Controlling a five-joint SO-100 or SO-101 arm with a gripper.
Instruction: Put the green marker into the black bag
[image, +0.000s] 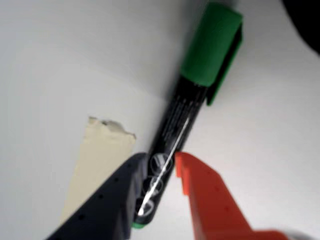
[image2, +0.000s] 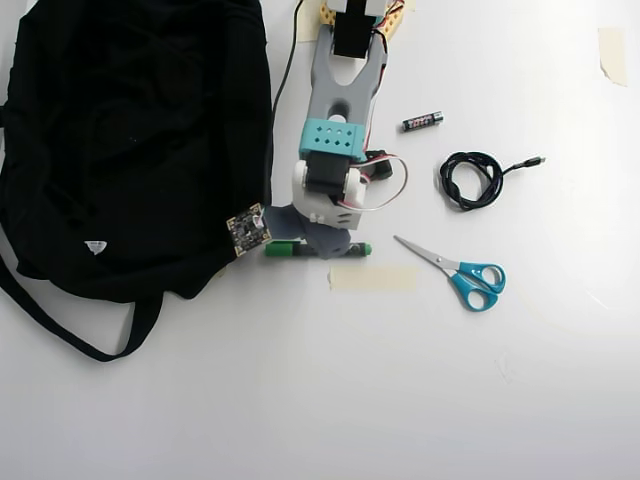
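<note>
In the wrist view the gripper sits low over the white table, its dark finger on the left and its orange finger on the right. The green marker runs up beneath them, its dark barrel below both fingers near its lower end, the green cap pointing to the far upper right. The dark finger is above the barrel, not touching it; whether the orange one presses on the barrel cannot be told, so the jaws are nearly shut at the marker without a sure grip. A strip of beige tape lies on the table left of the dark finger.

In the overhead view the arm reaches from the far edge toward the near side, bent down so that the wrist covers the middle of the marker, which lies flat and crosswise on the table, green ends showing at either side. Its left end is just beside the black bag, which spreads over the left part of the scene, straps trailing near. The tape strip lies just nearer than the marker. To the right lie blue-handled scissors, a coiled black cable and a small battery.
</note>
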